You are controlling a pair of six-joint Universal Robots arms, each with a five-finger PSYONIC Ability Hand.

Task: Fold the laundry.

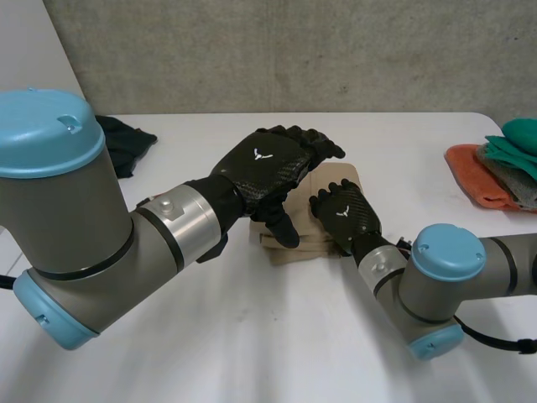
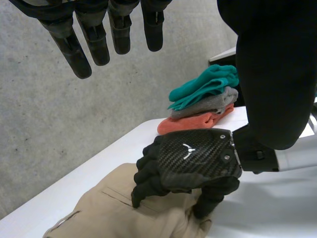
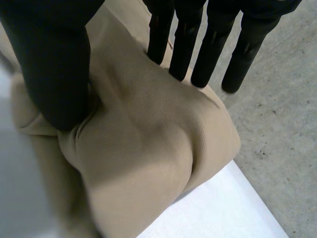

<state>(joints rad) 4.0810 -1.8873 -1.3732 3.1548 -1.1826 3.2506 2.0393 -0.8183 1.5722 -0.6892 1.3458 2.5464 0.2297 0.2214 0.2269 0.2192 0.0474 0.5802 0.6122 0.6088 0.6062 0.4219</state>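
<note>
Head view: a folded beige garment [image 1: 304, 245] lies on the white surface [image 1: 252, 344], and both hands are at it. The right hand [image 1: 346, 211] sits palm down on the garment's right part. The left hand [image 1: 264, 164] hangs above the garment's left part without touching it, and its arm reaches in from the garment's left.

Right wrist view: the right hand's fingers [image 3: 185, 44] come down onto the fabric with their tips in plain view. The thumb [image 3: 49, 74] digs in opposite them. A rounded ridge of beige cloth is gathered between the two (a pinch rather than a flat press).

Left wrist view: the left hand's fingers [image 2: 99, 39] hang straight and a little spread, holding nothing, well above the garment. Below them the right hand shows its carbon-patterned back, with fingers and thumb curled down over the garment. A stitched seam runs across the fabric just beside those fingertips.

A stack of folded cloths [image 1: 491, 168] rests on the surface well apart from the garment, on its right side. It has an orange piece at the bottom, a grey one in the middle and a teal one on top (the left wrist view gives the clearest look at the layers). A dark cloth [image 1: 126, 143] lies crumpled well to the garment's left and further back. A grey wall [image 1: 294, 50] stands behind the garment, beyond the far edge of the surface.
</note>
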